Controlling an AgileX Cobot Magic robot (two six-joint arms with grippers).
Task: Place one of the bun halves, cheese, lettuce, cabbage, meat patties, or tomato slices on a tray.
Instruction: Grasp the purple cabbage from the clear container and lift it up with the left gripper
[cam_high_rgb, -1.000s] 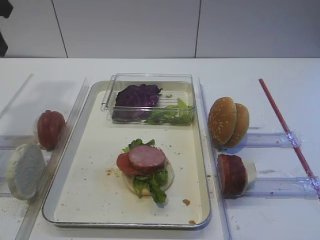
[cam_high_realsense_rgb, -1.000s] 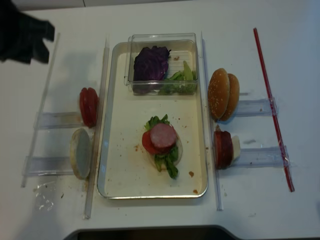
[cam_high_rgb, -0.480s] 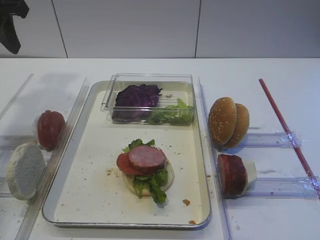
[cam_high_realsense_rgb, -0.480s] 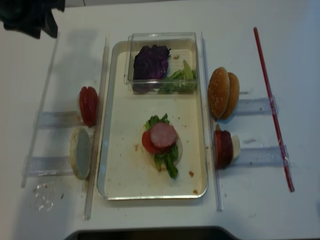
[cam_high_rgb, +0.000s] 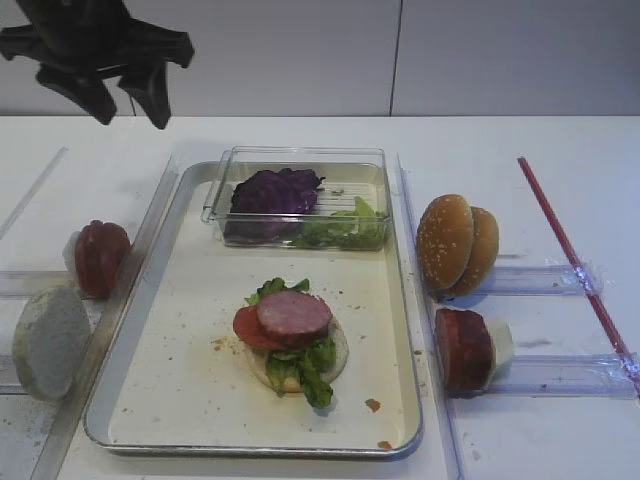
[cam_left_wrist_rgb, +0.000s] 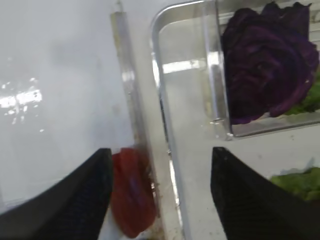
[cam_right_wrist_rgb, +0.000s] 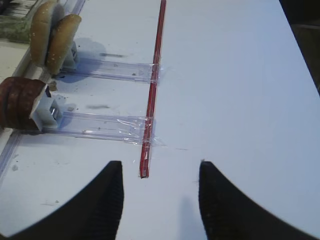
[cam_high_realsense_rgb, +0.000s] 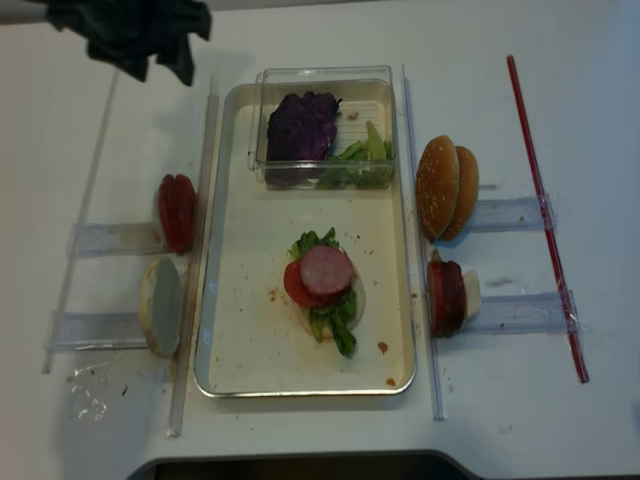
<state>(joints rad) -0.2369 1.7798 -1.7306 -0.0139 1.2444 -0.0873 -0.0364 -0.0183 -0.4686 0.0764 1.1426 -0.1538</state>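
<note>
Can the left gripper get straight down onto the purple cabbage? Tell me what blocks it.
Probably yes. The left gripper hangs open above the table near the tray, left of the clear box. The cabbage lies uncovered in it, and only the box wall stands alongside.

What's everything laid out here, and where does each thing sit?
tray: one, silver, centre.
clear box: one, at the tray's far end.
cabbage: one purple leaf, in the box.
lettuce: green, in the box; more in the stack.
stack: pale bun half, lettuce, tomato, meat, mid-tray.
tomato slices: red, upright, left of the tray.
pale bun half: one, near left.
sesame buns: two, right.
meat patties: upright, near right.
red rod: one, far right.
left end effector: black, open, far left.
right end effector: black, open, over bare table.
</note>
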